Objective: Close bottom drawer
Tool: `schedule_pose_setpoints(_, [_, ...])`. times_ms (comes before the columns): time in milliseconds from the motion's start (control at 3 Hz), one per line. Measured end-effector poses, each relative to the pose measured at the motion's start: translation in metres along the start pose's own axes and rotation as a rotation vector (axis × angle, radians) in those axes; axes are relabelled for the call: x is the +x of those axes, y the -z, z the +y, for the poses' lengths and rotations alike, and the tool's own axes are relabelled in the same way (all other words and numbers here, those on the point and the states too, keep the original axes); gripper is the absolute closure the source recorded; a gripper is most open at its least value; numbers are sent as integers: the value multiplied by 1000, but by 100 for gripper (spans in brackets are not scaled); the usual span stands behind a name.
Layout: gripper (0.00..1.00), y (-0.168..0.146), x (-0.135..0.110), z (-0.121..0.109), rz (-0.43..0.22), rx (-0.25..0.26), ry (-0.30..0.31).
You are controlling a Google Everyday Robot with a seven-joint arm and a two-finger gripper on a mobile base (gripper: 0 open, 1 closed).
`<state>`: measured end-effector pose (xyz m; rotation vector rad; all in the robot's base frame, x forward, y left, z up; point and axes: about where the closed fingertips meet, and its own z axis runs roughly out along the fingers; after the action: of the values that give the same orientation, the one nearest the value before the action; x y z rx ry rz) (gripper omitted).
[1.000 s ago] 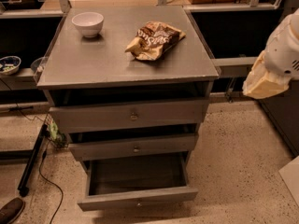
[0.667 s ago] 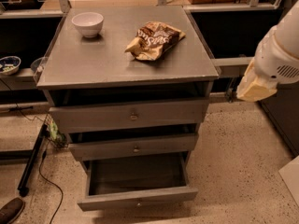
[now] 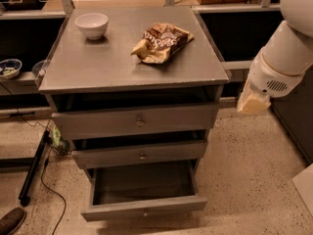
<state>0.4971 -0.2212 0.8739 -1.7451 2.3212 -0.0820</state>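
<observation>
The bottom drawer (image 3: 145, 207) is the lowest of three in the grey cabinet (image 3: 132, 72). It stands pulled well out towards me, and its inside is bare. Its narrow front panel has a tiny centre knob. The middle drawer (image 3: 141, 153) and the top drawer (image 3: 137, 122) each stick out a little. My white arm (image 3: 286, 53) comes in from the upper right. Its pale yellow gripper (image 3: 253, 102) hangs to the right of the cabinet at top drawer height, apart from it and well above the bottom drawer.
On the cabinet top are a white bowl (image 3: 92, 25) at the back left and a brown snack bag (image 3: 161, 42) at the back right. A black cable and pole (image 3: 34, 170) lie on the speckled floor at the left, with a shoe (image 3: 11, 220) at the bottom left corner.
My arm and gripper have moved left and down, closer to the cabinet's right side. The drawers and the things on top have not moved.
</observation>
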Motion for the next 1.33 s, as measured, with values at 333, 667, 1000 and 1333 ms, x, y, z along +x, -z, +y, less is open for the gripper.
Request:
schedule_pose_setpoints(333, [100,-4,-1,6,-7,-9,-1])
schedule_pose_setpoints(667, [100,-22,4,21,-7,-31,-14])
schedule_pose_setpoints(1000, [100,-49,12,31,1,-58,-34])
schedule_pose_setpoints(1333, [100,-85,22,44,9,-110,-64])
